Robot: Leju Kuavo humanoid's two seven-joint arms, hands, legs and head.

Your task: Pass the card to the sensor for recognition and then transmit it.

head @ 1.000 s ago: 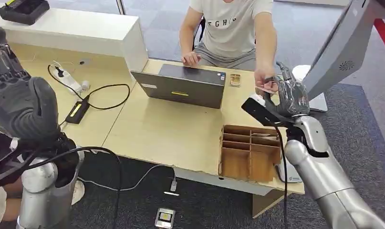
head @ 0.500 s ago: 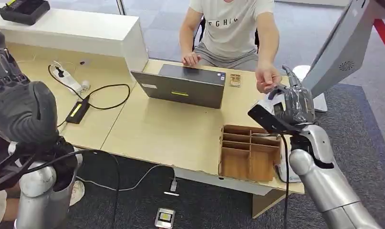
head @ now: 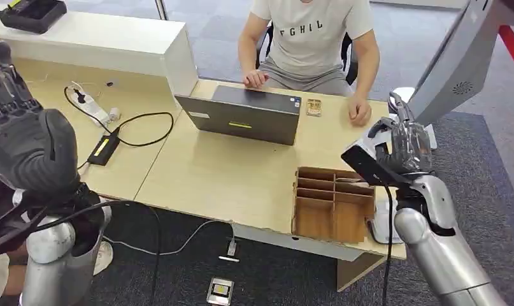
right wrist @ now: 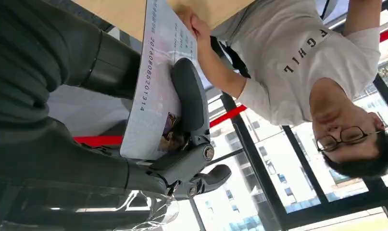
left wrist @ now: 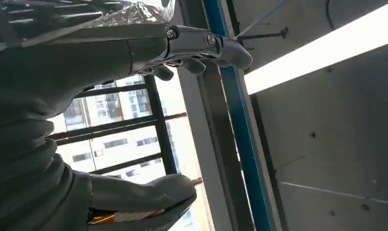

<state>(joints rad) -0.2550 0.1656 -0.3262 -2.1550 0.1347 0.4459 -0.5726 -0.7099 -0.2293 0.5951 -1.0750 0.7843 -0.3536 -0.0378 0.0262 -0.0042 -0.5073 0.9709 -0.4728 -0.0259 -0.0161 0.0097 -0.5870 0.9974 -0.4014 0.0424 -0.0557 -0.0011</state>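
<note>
Card, pale printed rectangle (right wrist: 159, 86), is pinched between the right hand's (right wrist: 134, 120) thick grey thumb and dark fingers (right wrist: 201, 178), above the wooden desk's (head: 228, 172) edge beside a seated person (head: 314, 38). Left hand (left wrist: 86, 120) is raised, fingers spread, holding nothing.

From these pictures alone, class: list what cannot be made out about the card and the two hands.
- Card: right wrist view, the thumb covers part of its face; head view, right hand hides it.
- Left hand: head view shows its palm, back hidden; left wrist view, cut off by the picture edge.
</note>
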